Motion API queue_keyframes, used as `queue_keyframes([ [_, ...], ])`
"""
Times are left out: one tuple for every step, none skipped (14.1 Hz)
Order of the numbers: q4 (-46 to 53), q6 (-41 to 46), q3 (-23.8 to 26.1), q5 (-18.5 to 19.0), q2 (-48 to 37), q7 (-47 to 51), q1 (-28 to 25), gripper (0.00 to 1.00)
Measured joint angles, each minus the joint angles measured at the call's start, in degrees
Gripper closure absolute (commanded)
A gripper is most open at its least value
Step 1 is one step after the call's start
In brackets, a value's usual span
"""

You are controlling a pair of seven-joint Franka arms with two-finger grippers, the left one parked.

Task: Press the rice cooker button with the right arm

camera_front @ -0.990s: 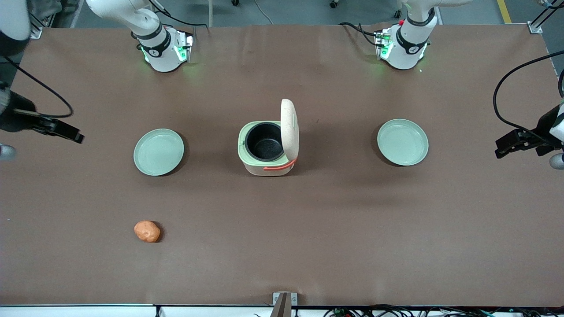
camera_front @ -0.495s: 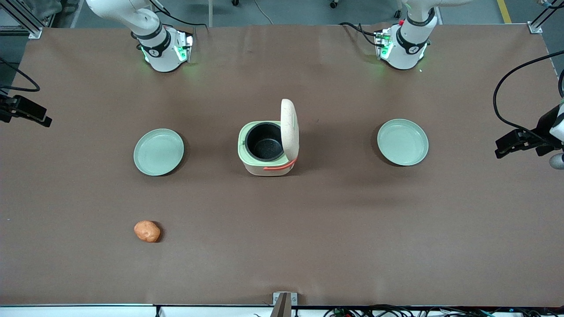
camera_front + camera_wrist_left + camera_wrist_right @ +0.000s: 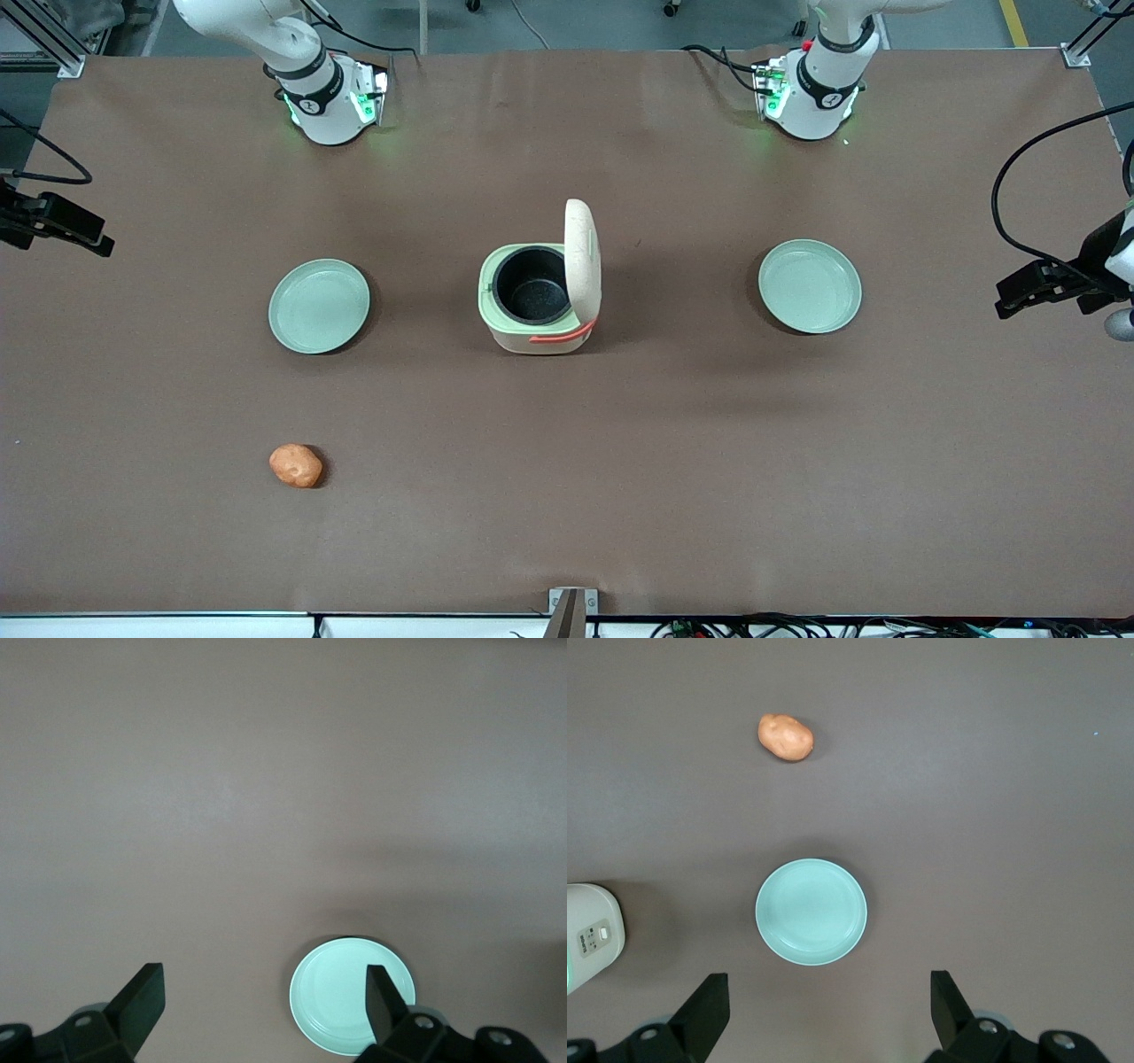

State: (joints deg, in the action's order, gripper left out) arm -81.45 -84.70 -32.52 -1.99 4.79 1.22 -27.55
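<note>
Cream rice cooker (image 3: 540, 297) with orange-red band, pale green rim, black pot; pale green plates (image 3: 319, 306); orange-brown potato (image 3: 296, 465); black gripper (image 3: 824, 1014); brown table (image 3: 709, 461).

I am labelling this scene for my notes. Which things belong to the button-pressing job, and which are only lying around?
Job: rice cooker, lid up; right arm's pincer, open, at the table's working-arm end. The button is not visible.

Lying about: two green plates; potato.

The end effector (image 3: 826, 1010) hangs over the working arm's end of the brown surface (image 3: 567, 496). A round pale green plate (image 3: 811, 912) lies nearest to it. An orange potato (image 3: 786, 736) lies farther from it, nearer the front camera. A second green plate (image 3: 810, 286) lies well apart, toward the parked arm's end.
</note>
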Motion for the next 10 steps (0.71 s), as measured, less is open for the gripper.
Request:
queue_keyframes([
  [0.0,-0.2,-0.1,0.0,0.0,0.0,0.0,0.00],
  [0.0,-0.2,-0.1,0.0,0.0,0.0,0.0,0.00],
  [0.0,-0.2,-0.1,0.0,0.0,0.0,0.0,0.00],
  [0.0,-0.2,-0.2,0.0,0.0,0.0,0.1,0.00],
  [0.0,-0.2,-0.3,0.0,0.0,0.0,0.2,0.00],
  [0.0,-0.1,-0.5,0.0,0.0,0.0,0.3,0.00],
  [0.0,-0.1,-0.3,0.0,-0.1,0.0,0.9,0.00],
  [0.1,-0.1,0.8,0.0,-0.2,-0.2,2.7,0.00],
  [0.1,-0.1,3.8,0.0,-0.3,-0.4,6.1,0.00],
  [0.1,-0.1,8.2,0.0,-0.4,-0.6,10.6,0.00],
])
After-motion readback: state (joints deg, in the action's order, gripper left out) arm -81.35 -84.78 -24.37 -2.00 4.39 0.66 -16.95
